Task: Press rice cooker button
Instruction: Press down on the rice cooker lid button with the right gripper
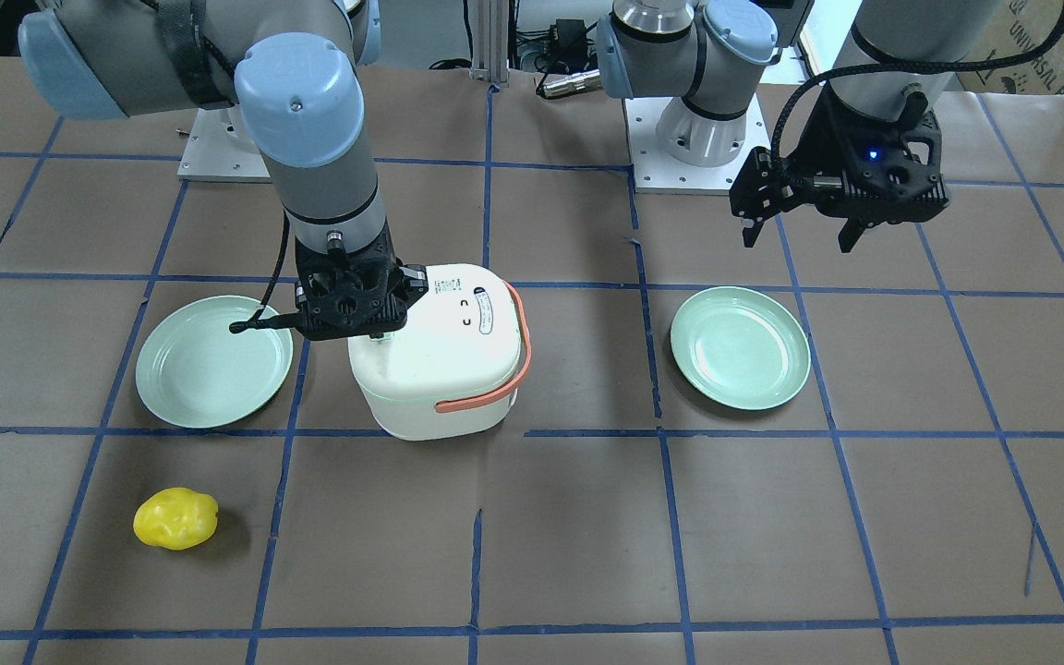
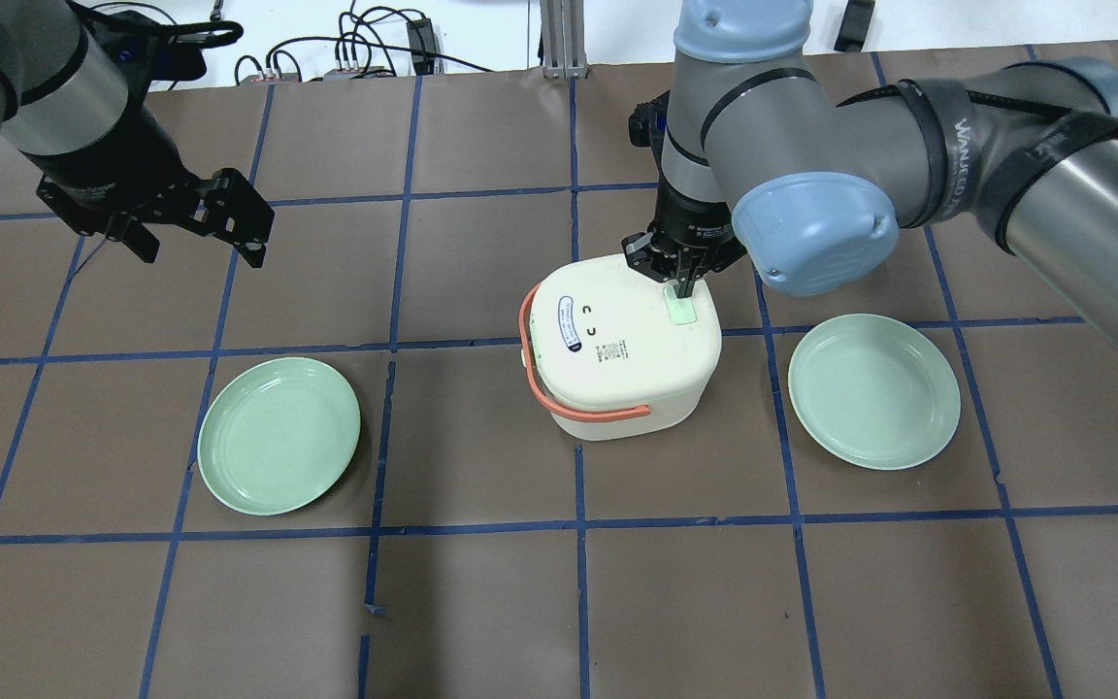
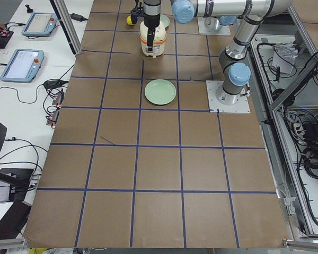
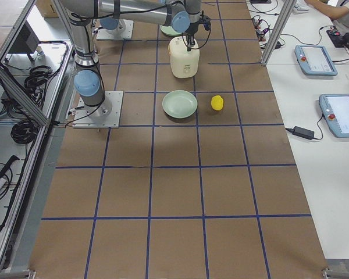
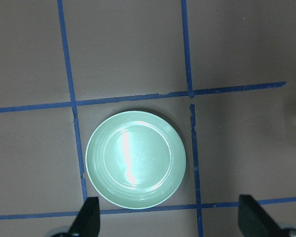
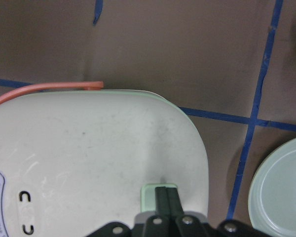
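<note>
rice cooker (image 2: 622, 354) – stood upright, lid up, orange handle (image 2: 559, 398) laid down on the side toward the left plate (image 2: 279, 449) | button (image 2: 680, 313) – pale green, set at the lid edge nearest the right plate (image 2: 874, 390) | right gripper (image 2: 683, 289): fingers clenched together, tips touching the button | left gripper (image 2: 200, 248): fingers spread, nothing held, well apart from the cooker on the left-plate side | yellow object (image 1: 175, 518): well apart from the cooker, past the right plate
</note>
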`<state>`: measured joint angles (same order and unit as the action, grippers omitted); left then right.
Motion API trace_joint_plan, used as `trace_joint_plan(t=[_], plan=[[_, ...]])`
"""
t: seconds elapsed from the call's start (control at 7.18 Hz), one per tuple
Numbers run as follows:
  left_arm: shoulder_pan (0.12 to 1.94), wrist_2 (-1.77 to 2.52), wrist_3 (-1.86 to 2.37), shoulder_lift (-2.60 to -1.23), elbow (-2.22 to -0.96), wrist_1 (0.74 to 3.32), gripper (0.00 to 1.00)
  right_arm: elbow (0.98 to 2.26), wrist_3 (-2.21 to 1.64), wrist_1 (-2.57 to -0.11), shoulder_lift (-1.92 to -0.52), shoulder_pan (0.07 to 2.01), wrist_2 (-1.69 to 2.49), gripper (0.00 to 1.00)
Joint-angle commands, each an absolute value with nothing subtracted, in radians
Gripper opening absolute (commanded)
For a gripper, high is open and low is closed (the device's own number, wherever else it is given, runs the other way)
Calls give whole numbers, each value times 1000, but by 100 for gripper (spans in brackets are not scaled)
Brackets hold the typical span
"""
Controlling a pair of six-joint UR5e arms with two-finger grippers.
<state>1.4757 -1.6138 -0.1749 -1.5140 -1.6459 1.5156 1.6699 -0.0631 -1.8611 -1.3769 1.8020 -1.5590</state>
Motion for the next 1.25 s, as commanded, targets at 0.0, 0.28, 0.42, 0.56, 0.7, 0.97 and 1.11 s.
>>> trace_joint_plan(t=[0.0,0.28,0.42,0.56,0.7,0.97,1.11], plan=[[1476,-1614,-175,-1514,-1646,1516,100,1672,-64,-1861,-1374,1804,-1560,7],[1476,-1614,-175,-1514,-1646,1516,100,1672,-63,-1859,-1374,1804,-1560,7],[1476,-1614,-175,-1514,-1646,1516,100,1672,-64,-1861,-1373,1804,-1560,7],[1476,-1614,-175,-1514,-1646,1516,100,1672,-63,-1861,-1373,1804,-1560,7],[1476,-1614,-175,-1514,-1646,1516,100,1674,-66,-1861,-1371,1804,-1560,7],[1476,-1614,-175,-1514,-1646,1516,100,1712,-66,-1868,-1379,1805,-1557,7],[1476,-1614,-175,-1514,-1646,1516,100,1713,-66,-1871,-1381,1805,-1555,7]])
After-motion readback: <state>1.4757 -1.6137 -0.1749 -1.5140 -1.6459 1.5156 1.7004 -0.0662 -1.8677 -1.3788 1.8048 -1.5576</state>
